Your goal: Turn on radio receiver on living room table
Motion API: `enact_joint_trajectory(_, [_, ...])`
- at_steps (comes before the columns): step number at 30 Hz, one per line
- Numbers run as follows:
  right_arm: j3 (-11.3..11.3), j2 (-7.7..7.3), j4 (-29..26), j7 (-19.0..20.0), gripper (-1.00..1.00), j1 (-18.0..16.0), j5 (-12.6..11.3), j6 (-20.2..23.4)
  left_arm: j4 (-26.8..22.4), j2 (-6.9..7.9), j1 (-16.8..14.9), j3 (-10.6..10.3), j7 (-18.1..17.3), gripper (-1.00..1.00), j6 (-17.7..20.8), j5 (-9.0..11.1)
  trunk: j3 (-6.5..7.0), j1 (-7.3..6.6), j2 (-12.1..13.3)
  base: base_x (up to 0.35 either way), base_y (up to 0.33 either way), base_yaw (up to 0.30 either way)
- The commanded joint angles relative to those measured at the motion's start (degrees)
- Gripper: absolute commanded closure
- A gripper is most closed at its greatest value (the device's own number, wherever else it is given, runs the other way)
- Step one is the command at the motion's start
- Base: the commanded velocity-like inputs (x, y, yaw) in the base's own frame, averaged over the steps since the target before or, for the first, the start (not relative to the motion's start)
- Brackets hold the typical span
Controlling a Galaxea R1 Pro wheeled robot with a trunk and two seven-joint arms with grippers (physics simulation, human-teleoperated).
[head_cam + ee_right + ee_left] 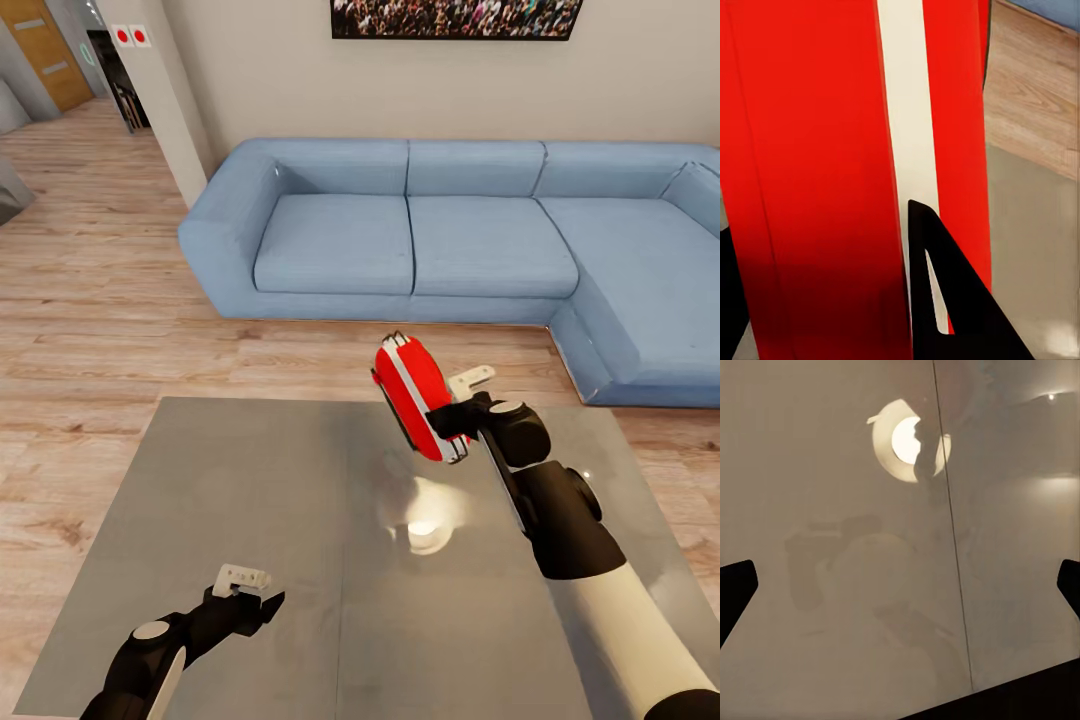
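**Radio receiver held up in my right gripper, off the table**

The radio receiver (415, 398) is clamped in my right gripper (452, 420), lifted clear of the table (250, 500) and hanging over its far half. Through the right wrist camera I see the red shell (817, 180) pressed right up against the lens, with the white band (904, 135) of its edge running away from me between the jaws and one dark finger (945, 300) lying along that band. So I have it pinched across its thin side, and the jaws are closed down to the thickness of the case.

From the head camera the radio's long axis stands close to upright, tipped a little, its top end rising above and beyond the gripper towards the sofa (450, 230). One broad red face looks out to the left of my right hand, towards the other arm.

My left gripper (245, 590) hovers low over the near part of the table, well apart from the radio, below it and off to its left. Its jaws stand wide apart with nothing between them; the wrist camera looks down on bare glossy tabletop (832, 622) and a lamp reflection (907, 439).

I judge the free left hand is the one to reach the switch, which I cannot make out here.
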Motion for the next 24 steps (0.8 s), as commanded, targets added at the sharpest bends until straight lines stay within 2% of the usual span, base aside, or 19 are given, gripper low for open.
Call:
enact_joint_trajectory(1, [-0.01, 0.01, -0.03, 0.01, 1.00, 0.00, 0.29, 0.00, 0.00, 0.00, 0.00, 0.00, 0.00, -1.00, 0.00, 0.00, 0.00, 0.00, 0.00, 0.000, 0.000, 0.000])
enact_joint_trajectory(17, [0.43, -0.05, -0.83, 0.87, 1.00, 0.11, 0.39, 0.00, -0.08, 0.00, 0.00, 0.00, -0.04, -1.00, -0.01, 0.14, 0.00, 0.00, 0.00, 0.000, 0.000, 0.000])
enact_joint_trajectory(24, [0.51, -0.67, -1.20, 0.53, 1.00, 1.47, 0.96, 0.00, -0.58, 0.01, -0.02, 0.00, -0.13, -1.00, 0.08, 0.19, 0.00, 0.00, 0.00, 0.000, 0.000, 0.000])
